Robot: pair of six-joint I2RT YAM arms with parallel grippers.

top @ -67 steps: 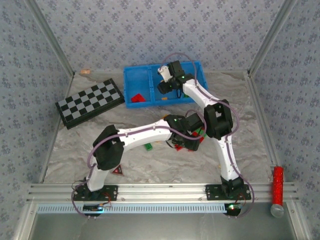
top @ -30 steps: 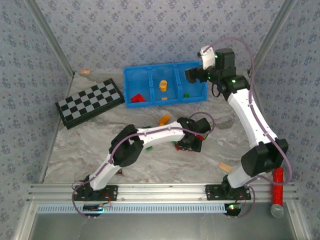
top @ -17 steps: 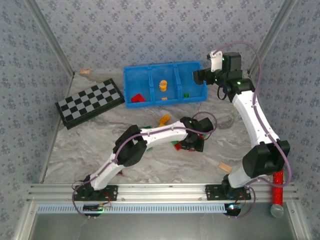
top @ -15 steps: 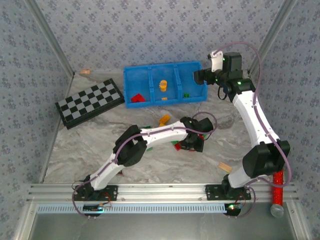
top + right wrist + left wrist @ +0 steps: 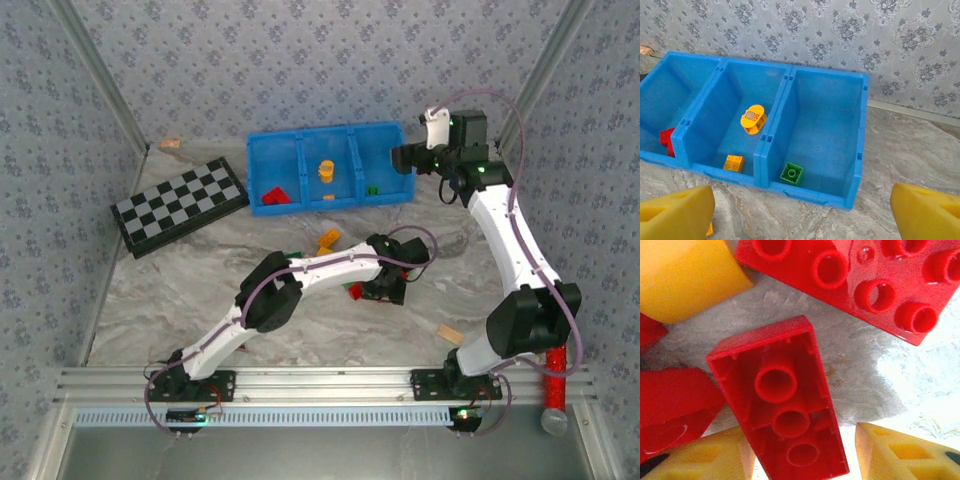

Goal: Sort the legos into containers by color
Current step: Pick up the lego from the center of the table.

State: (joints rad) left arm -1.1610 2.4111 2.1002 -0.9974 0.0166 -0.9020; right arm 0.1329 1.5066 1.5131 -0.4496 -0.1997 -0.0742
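Left claw (image 5: 802, 455) low, right claw (image 5: 802, 210) raised, its jaws wide apart

The blue tray (image 5: 320, 134) sat at the far side of the tabletop (image 5: 200, 290), with a red piece (image 5: 273, 196) in its left compartment, a yellow-orange piece (image 5: 325, 170) in the middle and a green brick (image 5: 372, 189) in the right. The left gripper (image 5: 384, 291) was down among loose legos (image 5: 355, 291), and the right gripper (image 5: 400, 158) hovered beside the tray's right end.

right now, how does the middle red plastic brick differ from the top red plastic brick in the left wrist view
The middle red plastic brick lies hollow side up, one row of three tubes; the top red plastic brick lies studs up, two rows. The middle brick is narrower; the top brick is wider, cut by the frame. Both are glossy red.
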